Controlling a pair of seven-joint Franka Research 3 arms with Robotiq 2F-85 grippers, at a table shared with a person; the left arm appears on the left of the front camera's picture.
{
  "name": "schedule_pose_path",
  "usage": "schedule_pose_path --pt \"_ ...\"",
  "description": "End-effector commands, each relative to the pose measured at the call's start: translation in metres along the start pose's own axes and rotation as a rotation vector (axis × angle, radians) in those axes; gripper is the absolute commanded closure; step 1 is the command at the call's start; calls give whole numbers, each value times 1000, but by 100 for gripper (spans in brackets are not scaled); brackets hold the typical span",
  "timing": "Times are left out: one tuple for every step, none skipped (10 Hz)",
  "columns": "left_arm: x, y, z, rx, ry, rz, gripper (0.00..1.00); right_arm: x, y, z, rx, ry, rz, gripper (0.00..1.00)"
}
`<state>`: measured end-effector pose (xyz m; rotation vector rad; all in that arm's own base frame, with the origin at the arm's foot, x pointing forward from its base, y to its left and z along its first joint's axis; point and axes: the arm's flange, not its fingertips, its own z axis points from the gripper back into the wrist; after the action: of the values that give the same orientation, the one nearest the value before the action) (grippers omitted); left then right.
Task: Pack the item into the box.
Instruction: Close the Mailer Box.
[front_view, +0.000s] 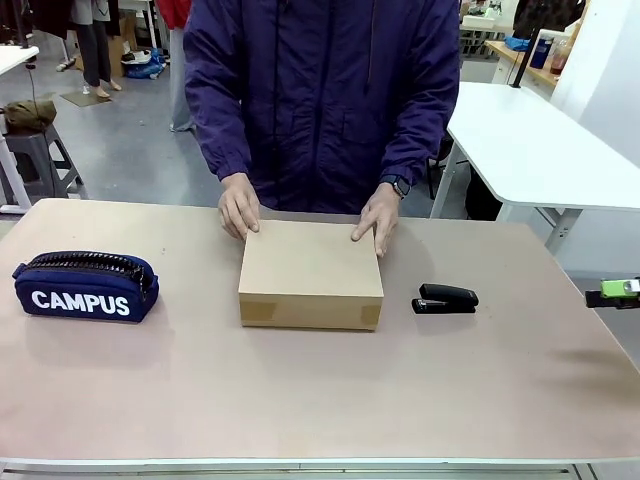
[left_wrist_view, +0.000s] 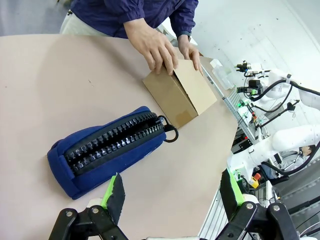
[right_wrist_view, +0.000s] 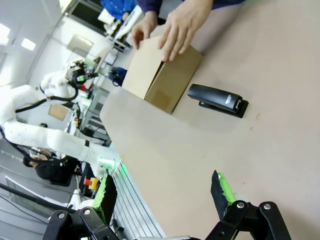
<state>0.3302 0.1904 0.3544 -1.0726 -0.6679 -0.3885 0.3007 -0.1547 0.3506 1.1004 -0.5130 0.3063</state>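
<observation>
The left gripper (left_wrist_view: 170, 192) is hanging open off to the side of the navy pouch (left_wrist_view: 107, 150); the right gripper (right_wrist_view: 162, 192) is gaping empty near the stapler (right_wrist_view: 217, 99). Both of the person's hands (front_view: 240, 205) are pressing on the closed box (front_view: 310, 272) at mid-surface (front_view: 300, 390).

front: faces person | wrists: low, oblique | shared: box (front_view: 310, 272)

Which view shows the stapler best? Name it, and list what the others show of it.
The right wrist view: the stapler lies close and large, its whole black length clear beside the box. The front view shows it smaller, lying on the table to the box's right. The left wrist view gives no look at it.
</observation>
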Motion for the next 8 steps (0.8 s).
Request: schedule_pose_path --pt "-3 -4 0 8 11 -12 0 -3 5 -1 8 6 2 0" --pt "-3 -4 0 8 11 -12 0 -3 5 -1 8 6 2 0" --pt "-3 -4 0 8 11 -12 0 -3 5 -1 8 6 2 0" --pt "-3 -4 0 8 11 -12 0 -3 5 -1 8 6 2 0" --pt "-3 -4 0 8 11 -12 0 -3 5 -1 8 6 2 0" --pt "-3 -4 0 8 11 -12 0 -3 5 -1 8 6 2 0" --pt "-3 -4 0 8 11 -12 0 -3 5 -1 8 6 2 0" --pt "-3 -4 0 8 11 -12 0 -3 5 -1 8 6 2 0"
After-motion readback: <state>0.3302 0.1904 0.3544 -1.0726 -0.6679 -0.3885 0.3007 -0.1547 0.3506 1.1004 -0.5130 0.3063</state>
